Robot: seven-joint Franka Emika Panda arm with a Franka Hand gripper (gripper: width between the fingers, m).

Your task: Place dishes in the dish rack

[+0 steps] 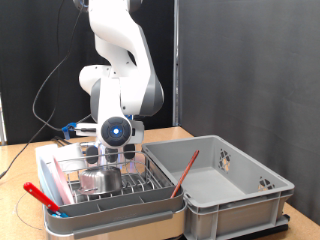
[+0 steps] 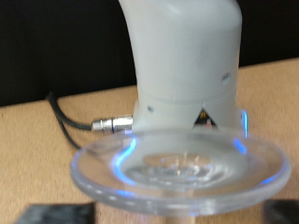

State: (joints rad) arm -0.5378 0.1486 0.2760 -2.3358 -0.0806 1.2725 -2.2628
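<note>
My gripper (image 1: 110,155) hangs just above the silver wire dish rack (image 1: 140,187), which sits in a pale tray with a grey rim. In the wrist view my gripper (image 2: 170,211) is shut on the clear glass (image 2: 177,173); its wide foot spreads above the dark fingertips (image 2: 61,213). The pink plate (image 1: 66,186) stands on edge in the rack towards the exterior view's left. The small steel cup (image 1: 100,180) sits in the rack right under the gripper. A thin red utensil (image 1: 183,172) leans in the tray's right corner. Another red piece (image 1: 40,195) lies at the rack's left front corner.
A large grey plastic bin (image 1: 235,185) stands against the rack on the exterior view's right. The robot's white base (image 2: 182,56) and a black cable (image 2: 70,121) lie behind the glass on the wooden table (image 1: 25,165). Black curtains close off the back.
</note>
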